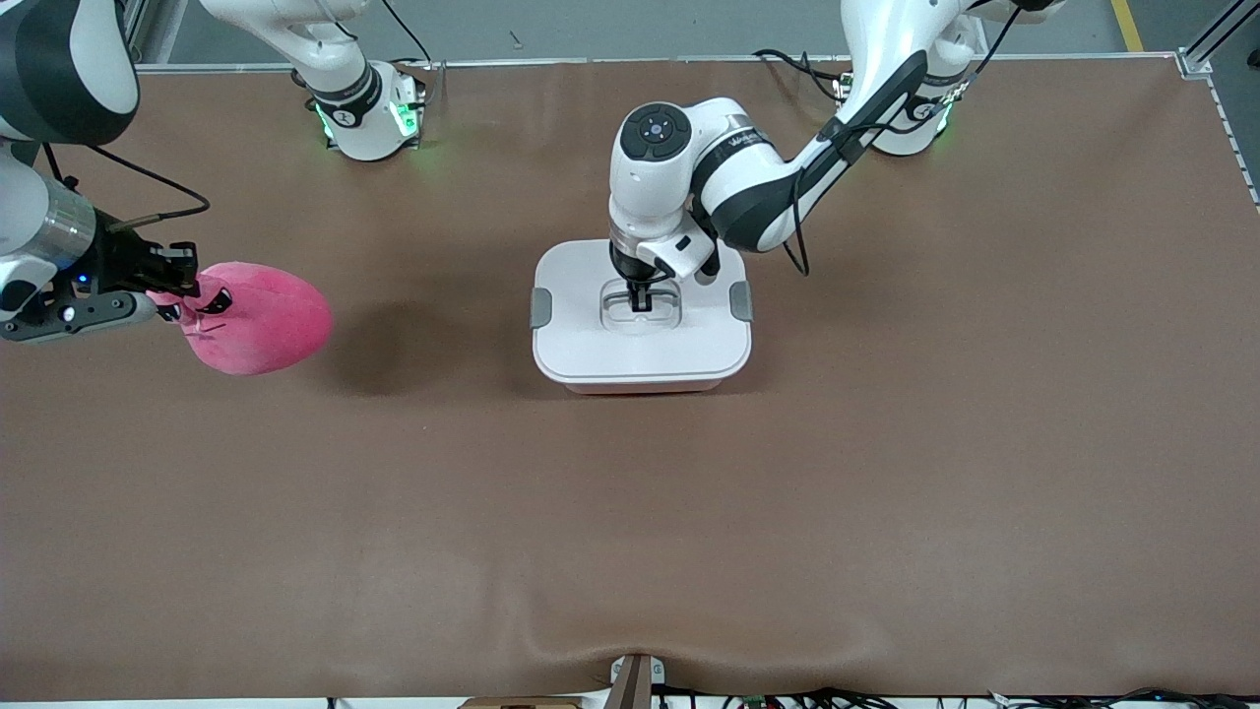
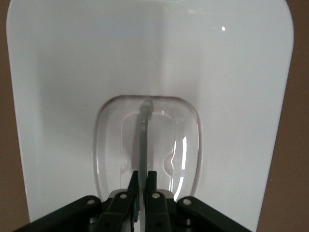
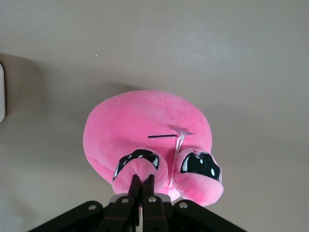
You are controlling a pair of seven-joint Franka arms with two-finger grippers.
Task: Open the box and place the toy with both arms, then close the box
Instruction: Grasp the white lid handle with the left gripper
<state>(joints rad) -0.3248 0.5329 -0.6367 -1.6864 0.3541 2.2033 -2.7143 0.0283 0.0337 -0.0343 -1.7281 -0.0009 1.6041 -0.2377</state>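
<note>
Mid-table: pale pink box (image 1: 642,340), white lid on, grey clips at both ends, long axis running between the arms' ends. Left gripper (image 1: 640,298) down in the lid's recess, clenched on the clear handle (image 2: 143,140). Toward the right arm's end: pink plush toy (image 1: 258,317) aloft above the table, pinched by the right gripper (image 1: 185,291), eyes toward the gripper.

A brown mat (image 1: 886,473) is covering the whole table, lying mostly flat and bulging into a soft wrinkle along the edge nearest the front camera. A small bracket (image 1: 635,679) is sticking up at the middle of that edge, with dark cables (image 1: 787,699) trailing beside it. A metal rail (image 1: 610,61) is running along the edge where the bases stand, and grey floor (image 1: 640,25) is showing past it.
</note>
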